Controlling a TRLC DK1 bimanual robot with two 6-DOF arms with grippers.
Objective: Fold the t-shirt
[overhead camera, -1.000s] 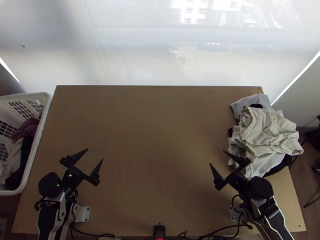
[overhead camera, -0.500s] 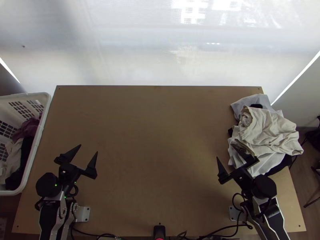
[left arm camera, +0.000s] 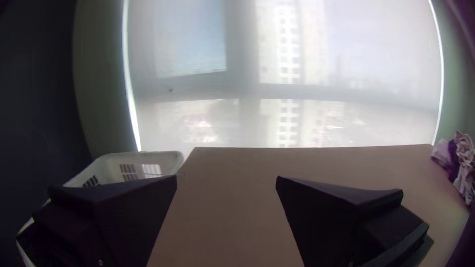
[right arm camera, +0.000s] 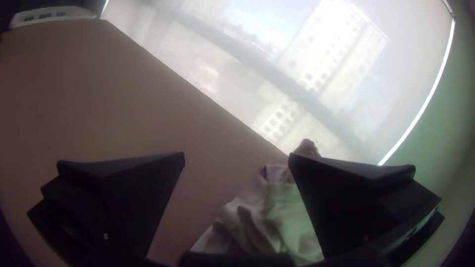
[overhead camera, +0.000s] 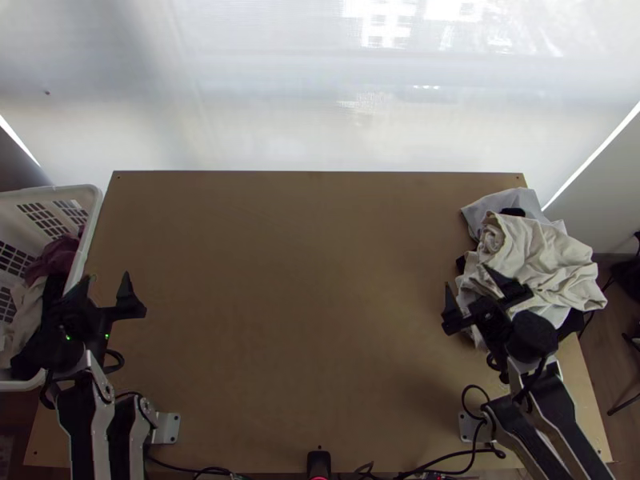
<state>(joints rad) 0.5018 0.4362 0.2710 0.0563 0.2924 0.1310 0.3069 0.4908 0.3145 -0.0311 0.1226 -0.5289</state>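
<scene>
Garments (overhead camera: 54, 258) lie bunched in the white basket (overhead camera: 90, 216), maroon, pale and black pressed together; the t-shirt is probably one of them, though I cannot tell which. That tangle is the likeliest trouble: a pinch taken there could bring up two pieces at once, or a twisted hem that must be shaken out before any fold. The basket's rim is the next hazard; should the left end effector (overhead camera: 108, 276) go in too low or off to one side, a finger could knock it and drag the basket. Across the counter (overhead camera: 296, 280), the cream cloth (overhead camera: 552, 256) tops a loose, rumpled pile (overhead camera: 500, 206) that overhangs the edge, and a careless sweep by the right end effector (overhead camera: 467, 275) could catch a crease and tip it off.

As for reach, the basket's garments are just beside the left end effector, which stands by the rim with its fingers spread and nothing between them; it is raised well above the level of the counter. The right end effector is likewise released, fingers wide apart, one of them over the cream cloth in the top view without gripping it. The two are well apart, at opposite sides of the counter.
</scene>
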